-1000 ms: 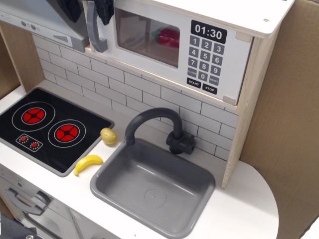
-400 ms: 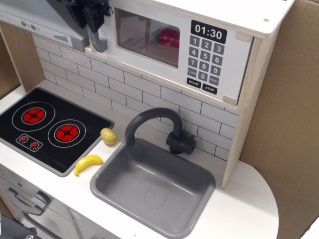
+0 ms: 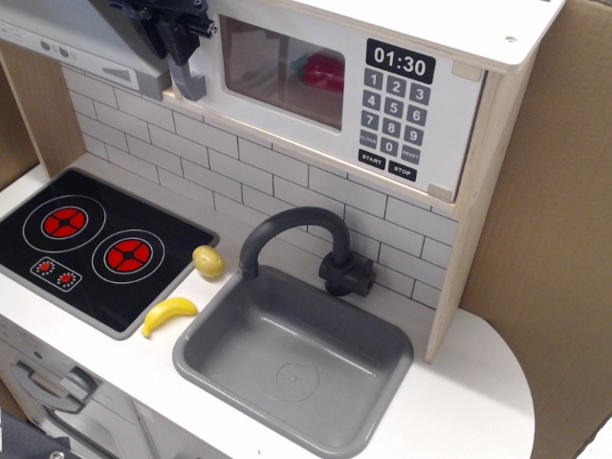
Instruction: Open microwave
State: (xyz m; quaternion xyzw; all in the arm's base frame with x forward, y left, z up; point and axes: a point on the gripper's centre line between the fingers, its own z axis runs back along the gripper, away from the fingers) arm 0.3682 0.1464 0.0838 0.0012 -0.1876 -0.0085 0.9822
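The microwave (image 3: 448, 115) sits at the top, a pale wood box with a white door, clear window, black clock display (image 3: 400, 60) and keypad. The door lies flush with the box. A red toy (image 3: 323, 72) shows inside through the window. The grey vertical bar handle (image 3: 189, 84) is at the door's left edge; only its lower end shows. My black gripper (image 3: 174, 27) is at the top left, closed around the upper part of that handle and hiding it.
Below are a black hob (image 3: 96, 249) with two red burners, a yellow banana (image 3: 168, 314), a yellow round toy (image 3: 208, 260), a grey sink (image 3: 212, 356) with a dark faucet (image 3: 287, 222), and a grey oven front (image 3: 43, 387). Cardboard wall (image 3: 555, 239) stands on the right.
The gripper's fingers stood apart on either side of the handle; they have closed in on it. The door has not visibly moved.
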